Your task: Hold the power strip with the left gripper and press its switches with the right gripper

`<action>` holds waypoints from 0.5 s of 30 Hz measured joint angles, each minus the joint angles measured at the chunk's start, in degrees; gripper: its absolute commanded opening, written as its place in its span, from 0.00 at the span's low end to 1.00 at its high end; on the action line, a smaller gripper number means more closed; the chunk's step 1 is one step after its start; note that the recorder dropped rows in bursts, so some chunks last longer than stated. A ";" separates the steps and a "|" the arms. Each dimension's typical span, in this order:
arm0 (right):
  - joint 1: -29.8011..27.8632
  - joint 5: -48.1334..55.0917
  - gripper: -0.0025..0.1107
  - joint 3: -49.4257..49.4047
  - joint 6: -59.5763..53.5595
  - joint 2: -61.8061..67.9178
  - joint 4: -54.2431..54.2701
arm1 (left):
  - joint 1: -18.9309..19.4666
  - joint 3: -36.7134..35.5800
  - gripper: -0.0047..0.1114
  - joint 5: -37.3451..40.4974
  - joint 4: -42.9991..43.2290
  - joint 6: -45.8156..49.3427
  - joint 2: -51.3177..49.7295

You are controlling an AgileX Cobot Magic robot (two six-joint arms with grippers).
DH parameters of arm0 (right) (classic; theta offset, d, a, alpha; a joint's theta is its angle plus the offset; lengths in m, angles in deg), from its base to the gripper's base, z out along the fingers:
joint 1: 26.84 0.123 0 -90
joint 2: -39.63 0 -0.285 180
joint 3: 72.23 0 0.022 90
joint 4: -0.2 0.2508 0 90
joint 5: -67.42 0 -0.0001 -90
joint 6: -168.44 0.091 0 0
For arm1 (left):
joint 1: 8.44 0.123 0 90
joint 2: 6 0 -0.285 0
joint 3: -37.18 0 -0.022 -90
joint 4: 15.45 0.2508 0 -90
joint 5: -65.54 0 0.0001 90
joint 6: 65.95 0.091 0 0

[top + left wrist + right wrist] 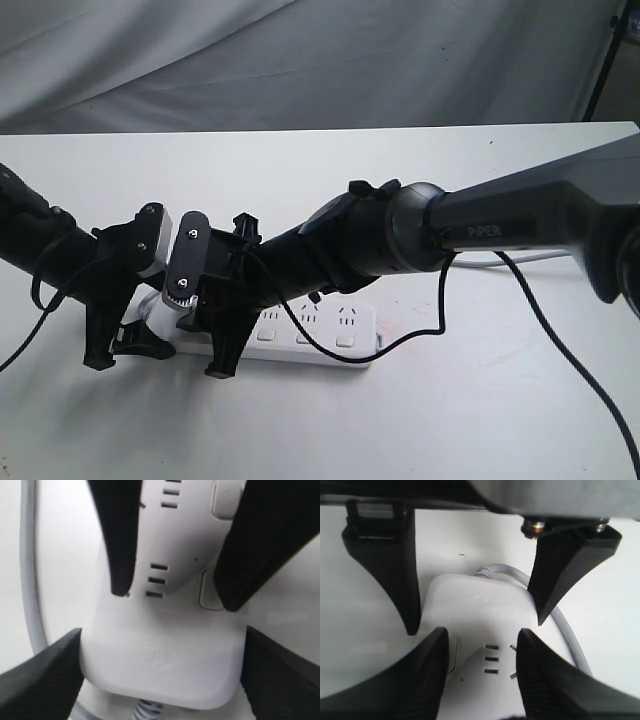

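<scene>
The white power strip (320, 330) lies flat on the table. My left gripper (125, 350) is at its cord end. In the left wrist view, the left gripper (162, 635) has both fingers (45, 675) against the strip's (160, 655) sides, shut on it. My right gripper (215, 342) reaches across from the right and stands open over the first socket set (491, 660). One right finger (420, 680) overlaps the edge of the first switch (209, 587); contact cannot be told. Further switches (306, 340) lie in a row to the right.
The strip's grey cord (570, 630) curves away from its end beside the left gripper's finger. A black cable (420, 335) hangs from the right arm (500, 225) over the strip's far end and trails toward the table's front right. Grey cloth backs the table.
</scene>
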 measured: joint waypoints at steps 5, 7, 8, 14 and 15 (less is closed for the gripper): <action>0.00 -0.10 0.39 0.00 0.00 0.00 -0.50 | 0.00 0.00 0.57 0.00 0.00 0.00 -0.04; 0.00 -0.10 0.39 0.00 0.00 0.00 -0.60 | 0.00 0.00 0.57 0.00 0.00 0.00 -0.04; 0.00 -0.10 0.39 0.00 0.00 0.00 -0.60 | 0.00 0.00 0.57 0.00 0.00 0.00 -0.04; 0.09 -0.23 0.39 0.00 0.00 0.12 -0.96 | 0.00 0.00 0.57 0.00 0.00 0.00 -0.04; 0.24 -0.23 0.39 0.00 0.00 0.33 -0.96 | 0.00 0.00 0.57 0.00 0.00 0.00 -0.04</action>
